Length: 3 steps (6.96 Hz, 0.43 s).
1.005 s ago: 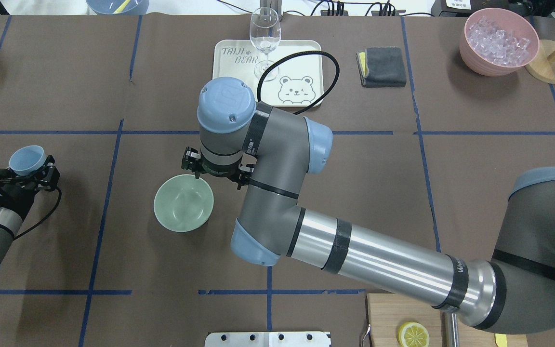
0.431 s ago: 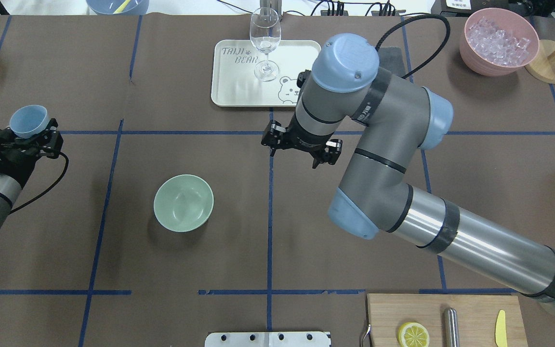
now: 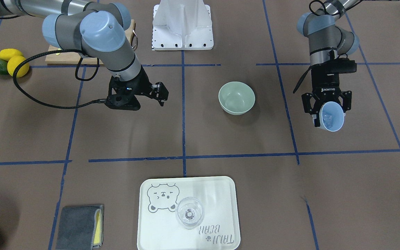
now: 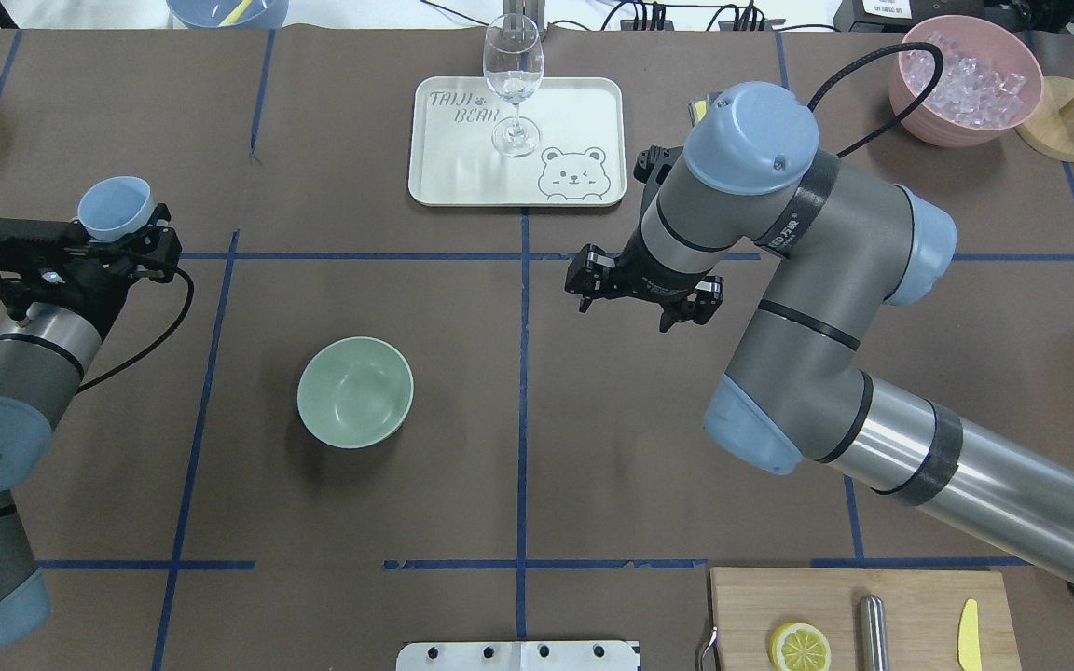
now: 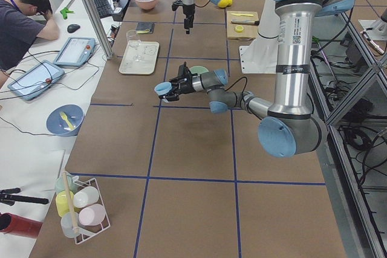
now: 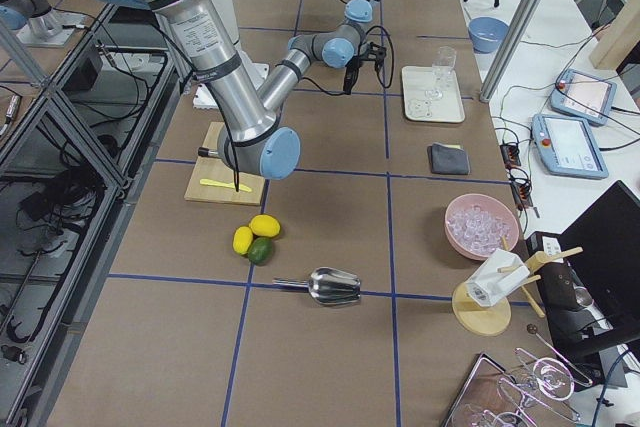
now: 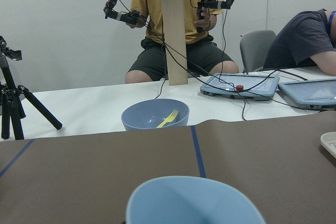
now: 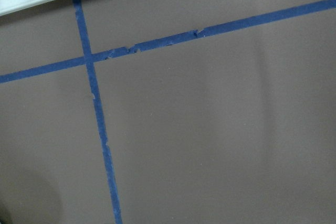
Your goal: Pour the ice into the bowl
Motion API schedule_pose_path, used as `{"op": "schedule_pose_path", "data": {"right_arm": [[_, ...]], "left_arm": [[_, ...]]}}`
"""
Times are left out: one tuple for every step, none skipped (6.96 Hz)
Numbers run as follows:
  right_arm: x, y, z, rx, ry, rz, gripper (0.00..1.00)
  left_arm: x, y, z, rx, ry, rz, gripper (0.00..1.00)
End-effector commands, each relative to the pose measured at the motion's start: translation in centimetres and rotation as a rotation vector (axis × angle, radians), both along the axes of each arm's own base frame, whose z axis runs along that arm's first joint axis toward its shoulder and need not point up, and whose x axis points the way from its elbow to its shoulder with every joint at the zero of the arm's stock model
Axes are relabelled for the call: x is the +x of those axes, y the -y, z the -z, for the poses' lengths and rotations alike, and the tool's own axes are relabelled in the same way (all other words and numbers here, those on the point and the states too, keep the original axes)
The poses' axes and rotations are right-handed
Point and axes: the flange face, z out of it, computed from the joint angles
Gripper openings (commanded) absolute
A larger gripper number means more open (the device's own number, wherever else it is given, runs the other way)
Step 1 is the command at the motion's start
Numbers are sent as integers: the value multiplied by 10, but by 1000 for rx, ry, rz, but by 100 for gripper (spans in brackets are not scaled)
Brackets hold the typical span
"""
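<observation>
Bowl [image 4: 355, 392]: upright on table. R gripper [image 4: 638, 300]: jaws spread wide, nothing between them, off to right of bowl. L gripper [image 3: 326, 106]: clamped on light blue cup [image 3: 335, 123] w/ ice [image 3: 327, 118] inside, well apart from bowl.

Left arm comes in from 8 o'clock, wrist held level, and the left gripper [image 4: 117, 233] sits out at 10 o'clock of the table, fingers clamped on a light blue cup [image 4: 115, 207]. Right arm stretches in from 4 o'clock with the elbow bent and the wrist pointing down. Right gripper [image 4: 628, 308] hangs just off centre toward 1 o'clock, jaws spread.
</observation>
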Motion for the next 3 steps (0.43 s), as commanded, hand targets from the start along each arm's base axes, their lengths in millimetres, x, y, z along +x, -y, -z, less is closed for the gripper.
{"op": "schedule_pose_path", "data": {"right_arm": [[3,-1,-11,-2,-12,-5,100],[5,-1,-16,-3,-16,-6,100],[10,-2,-22,11,-20,3,100]], "left_arm": [[64,-17,74,24,11,-109,0],[87,-35,85,29,5,-146,0],[104,-52,81,33,67,-130,0]]}}
